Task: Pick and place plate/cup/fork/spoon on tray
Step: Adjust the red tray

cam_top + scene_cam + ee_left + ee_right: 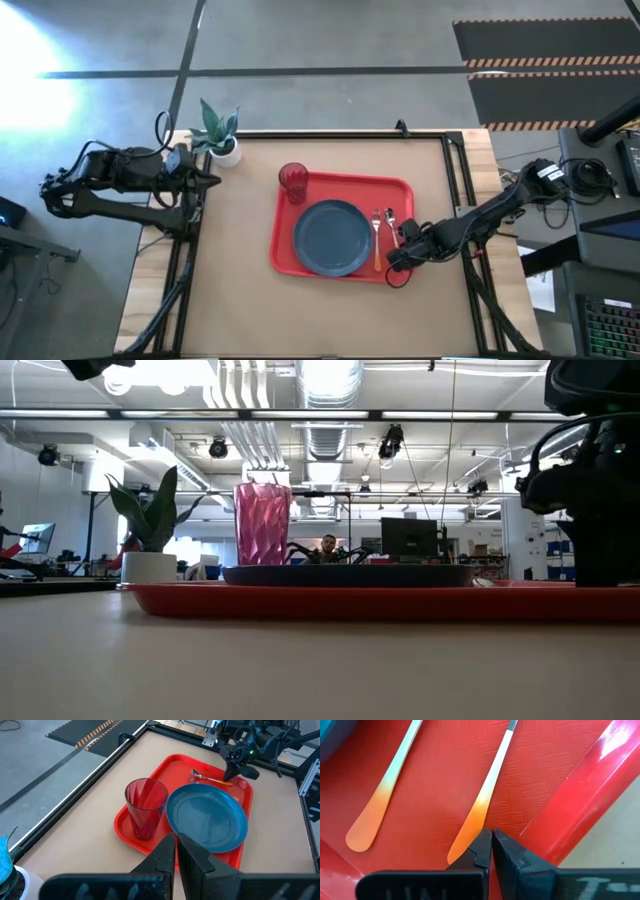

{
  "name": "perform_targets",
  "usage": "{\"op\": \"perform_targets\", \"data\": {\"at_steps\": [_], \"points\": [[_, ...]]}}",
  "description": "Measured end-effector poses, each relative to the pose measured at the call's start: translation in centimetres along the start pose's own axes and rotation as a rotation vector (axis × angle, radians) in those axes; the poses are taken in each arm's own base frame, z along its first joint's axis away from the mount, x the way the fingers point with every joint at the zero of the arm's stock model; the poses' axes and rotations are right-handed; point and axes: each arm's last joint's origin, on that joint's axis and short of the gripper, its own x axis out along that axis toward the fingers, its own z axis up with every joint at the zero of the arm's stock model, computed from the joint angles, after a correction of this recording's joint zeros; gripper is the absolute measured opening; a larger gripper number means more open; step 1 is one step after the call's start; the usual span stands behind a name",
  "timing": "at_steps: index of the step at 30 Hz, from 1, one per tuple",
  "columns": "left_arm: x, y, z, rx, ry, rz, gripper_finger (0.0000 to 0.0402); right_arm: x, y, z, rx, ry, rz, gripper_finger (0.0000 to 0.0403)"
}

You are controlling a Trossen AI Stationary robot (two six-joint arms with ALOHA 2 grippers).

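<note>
Red tray (345, 181) at table centre, carrying the plate (332, 237) in its middle, the cup (293, 182) upright in the far left corner, and the fork (377, 240) and spoon (391, 224) side by side near its right rim. Right gripper (491, 849) low over the spoon's handle end, fingers pressed together, holding nothing. Left gripper (176, 856) parked off the table's left edge near a potted plant (218, 135), fingers likewise closed and empty.
</note>
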Motion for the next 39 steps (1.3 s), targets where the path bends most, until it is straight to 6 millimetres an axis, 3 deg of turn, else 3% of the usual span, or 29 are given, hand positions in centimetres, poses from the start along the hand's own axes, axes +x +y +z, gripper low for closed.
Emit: {"op": "perform_targets", "data": {"at_steps": [31,39], "points": [[-0.3,0.1,-0.1,0.016,-0.008,-0.002,0.0001,-0.1,1.2,0.4,0.045,-0.102,0.107,0.0008],[-0.3,0.1,-0.1,0.016,-0.007,-0.001,0.0001,-0.8,-0.1,0.3,0.020,-0.047,0.015,0.0008]]}}
